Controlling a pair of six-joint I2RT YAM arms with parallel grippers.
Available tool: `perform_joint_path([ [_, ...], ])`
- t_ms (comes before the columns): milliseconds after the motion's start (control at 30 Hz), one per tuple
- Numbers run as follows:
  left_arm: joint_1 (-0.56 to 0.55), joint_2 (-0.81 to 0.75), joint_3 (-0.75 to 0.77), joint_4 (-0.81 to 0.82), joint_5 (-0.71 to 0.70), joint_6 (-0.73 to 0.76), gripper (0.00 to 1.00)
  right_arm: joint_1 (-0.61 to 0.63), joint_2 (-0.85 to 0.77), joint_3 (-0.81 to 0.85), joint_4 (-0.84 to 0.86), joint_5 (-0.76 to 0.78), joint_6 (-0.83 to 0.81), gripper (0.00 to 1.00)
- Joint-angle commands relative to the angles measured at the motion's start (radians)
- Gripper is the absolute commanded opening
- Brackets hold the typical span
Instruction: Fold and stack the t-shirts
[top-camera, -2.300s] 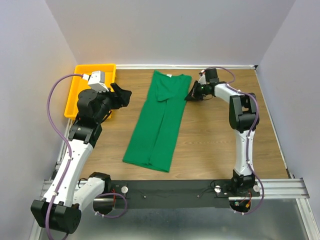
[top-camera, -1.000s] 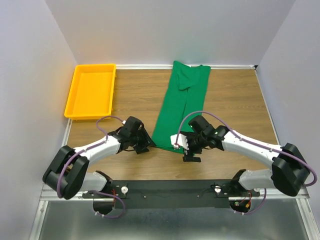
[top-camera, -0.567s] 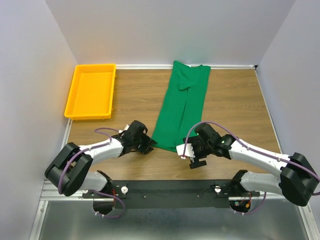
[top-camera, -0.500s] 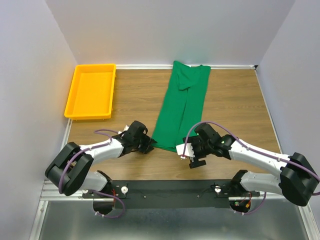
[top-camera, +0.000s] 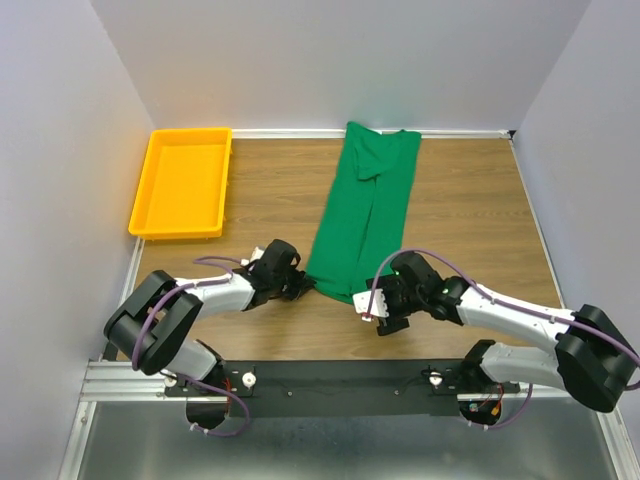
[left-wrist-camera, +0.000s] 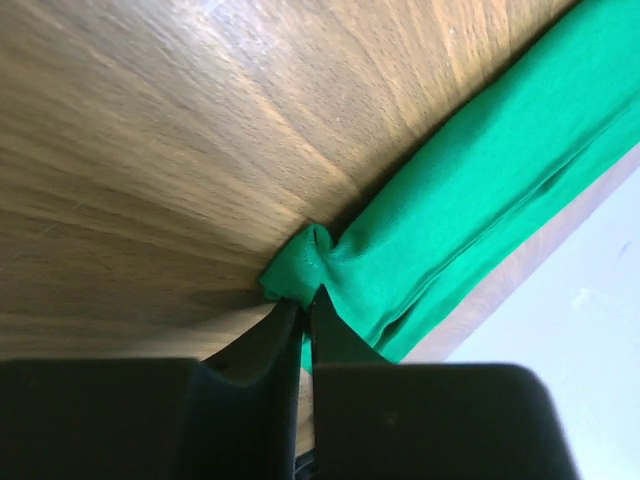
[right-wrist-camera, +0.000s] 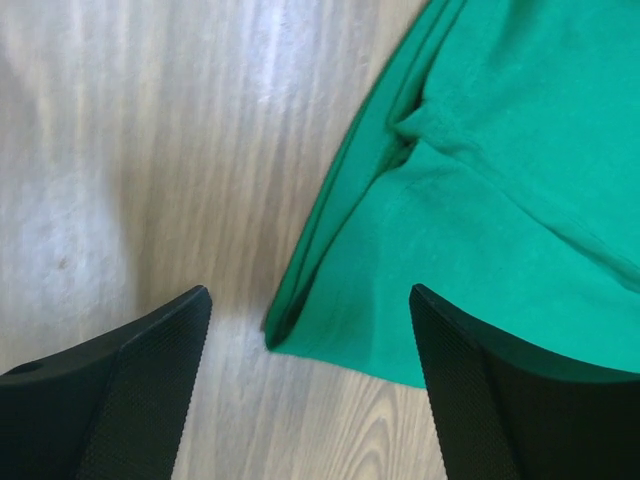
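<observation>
— From above first. Where the t-shirt (top-camera: 365, 215)?
— On the table (top-camera: 470, 210), right of centre, well apart from the yellow tray (top-camera: 150, 215) at the far left. Folded lengthwise into a narrow strip.
— Long axis?
— Running near to far, leaning a little: collar end up by the far wall and toward the right, hem end nearer the arm bases and toward the left.
— And the arms?
— Both stretched low to the hem end: the left gripper (top-camera: 303, 286) at the hem's left corner, the right gripper (top-camera: 380, 312) at its right corner. Likely placed so in order to raise the hem by both corners and carry it toward the collar, halving the strip across its length.
— Left wrist view. Closed or not?
— Clamped on the cloth: black fingers (left-wrist-camera: 285, 340) all but meeting, a small bunched knot of green hem caught at the tips. Rest of the strip trailing off to the upper right, flat on the wood.
— Why so near the corner?
— Probably to keep the edge square once raised; further in, and a drooping corner.
— Right wrist view?
— Spread wide, nothing held. One finger over bare wood, the other over green, the hem's corner lying between and just ahead. Layered edges showing there, so several thicknesses to gather.
— Judgement on the step?
— Left corner taken, right corner not yet. Needs to drop and close on every layer before any lift; otherwise a risk of dragging the strip askew.
</observation>
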Motion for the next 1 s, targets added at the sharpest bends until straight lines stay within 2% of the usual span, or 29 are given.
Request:
perform_joint_path([
  [0,-0.005,0.012,0.004,-0.011,-0.074,0.068,0.06,0.005,0.047,-0.003,0.101,0.045,0.016,0.85],
  [167,-0.005,-0.004,0.01,0.0,-0.057,0.102,0.04,0.007,0.153,0.019,0.144,0.093,0.056,0.67],
  [300,-0.005,-0.028,0.009,0.006,-0.048,0.125,0.02,0.007,0.176,0.014,0.15,0.108,0.054,0.44],
  [333,-0.005,-0.033,0.009,0.006,-0.048,0.131,0.01,0.007,0.174,0.01,0.15,0.108,0.057,0.35],
  [400,-0.005,-0.054,0.004,0.012,-0.046,0.135,0.01,0.007,0.168,0.01,0.142,0.11,0.071,0.25],
  [467,-0.005,-0.077,0.001,0.021,-0.049,0.145,0.0,0.007,0.164,0.011,0.133,0.103,0.083,0.2],
  [567,-0.004,-0.097,0.01,0.058,-0.049,0.166,0.0,0.005,0.148,0.034,0.116,0.094,0.155,0.01],
  [767,0.007,-0.062,0.13,0.098,-0.011,0.241,0.0,-0.044,0.075,0.147,0.081,0.065,0.304,0.0],
  [967,0.073,0.042,0.291,0.112,0.055,0.293,0.0,-0.28,0.102,0.281,0.068,0.025,0.312,0.0],
])
